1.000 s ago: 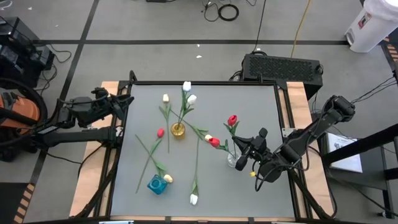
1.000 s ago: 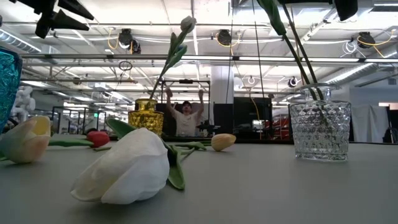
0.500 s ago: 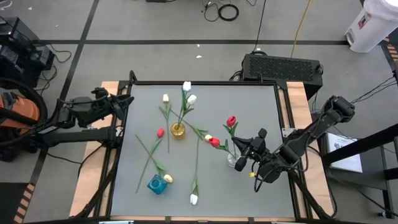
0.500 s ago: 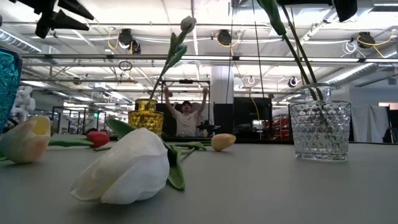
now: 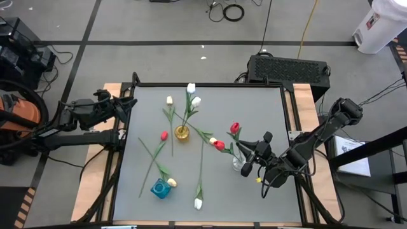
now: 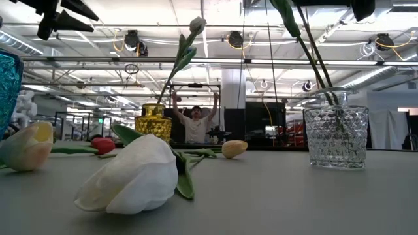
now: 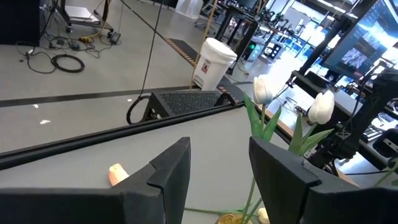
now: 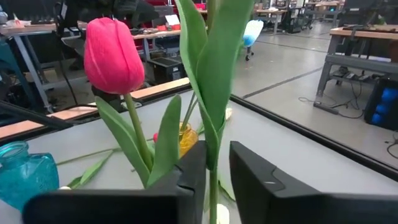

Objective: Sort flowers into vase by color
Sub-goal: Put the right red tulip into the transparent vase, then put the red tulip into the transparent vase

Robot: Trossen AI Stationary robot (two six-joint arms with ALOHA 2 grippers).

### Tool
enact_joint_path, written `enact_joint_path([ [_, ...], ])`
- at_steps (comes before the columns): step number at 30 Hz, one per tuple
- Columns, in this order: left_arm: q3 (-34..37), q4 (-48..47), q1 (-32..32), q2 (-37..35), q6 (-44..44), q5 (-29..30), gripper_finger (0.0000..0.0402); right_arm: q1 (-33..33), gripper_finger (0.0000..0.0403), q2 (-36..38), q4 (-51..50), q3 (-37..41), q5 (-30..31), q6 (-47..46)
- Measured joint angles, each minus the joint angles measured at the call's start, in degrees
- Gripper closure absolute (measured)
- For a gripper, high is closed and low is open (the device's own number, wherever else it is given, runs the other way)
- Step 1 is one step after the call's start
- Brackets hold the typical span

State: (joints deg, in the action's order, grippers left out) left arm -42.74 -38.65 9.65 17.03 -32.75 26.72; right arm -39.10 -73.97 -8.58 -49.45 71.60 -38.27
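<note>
**Red tulip upright in the clear vase**

I see the red tulip (image 8: 113, 55) standing stem-down in the clear vase (image 5: 237, 163), head up. Its green stem runs between my right gripper (image 8: 214, 177) fingers, parted narrowly. My left gripper (image 7: 217, 174) waits part open at the table's left edge.

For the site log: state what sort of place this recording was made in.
Most likely a robotics lab or workshop in a large industrial hall. The low view shows an open ceiling with exposed beams and hanging lights, the high view shows a concrete floor with taped lines and loose cables, and other workbenches stand beyond the table.
</note>
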Motion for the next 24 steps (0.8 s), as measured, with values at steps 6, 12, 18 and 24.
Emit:
enact_joint_path([
  [6, 0.0, 0.0, 0.0, 0.0, 0.0, 0.0, 0.0230, 0.0, 0.0301, 0.0, -0.1, 0.0, -1.8, -0.4],
  [12, 0.0, 0.0, 0.0, 0.0, 0.0, 0.0, 0.0230, 0.0, 0.0264, 0.0, -1.2, 0.0, -7.9, -0.5],
  [18, 0.0, 0.0, 0.0, 0.0, 0.0, 0.0, 0.0230, -0.6, 0.0232, 2.2, -4.8, 0.0, -10.6, -0.4],
  [24, 0.0, 0.0, 0.0, 0.0, 0.0, 0.0, 0.0230, -3.3, 0.0220, 7.0, -8.3, -0.1, -10.7, -0.1],
])
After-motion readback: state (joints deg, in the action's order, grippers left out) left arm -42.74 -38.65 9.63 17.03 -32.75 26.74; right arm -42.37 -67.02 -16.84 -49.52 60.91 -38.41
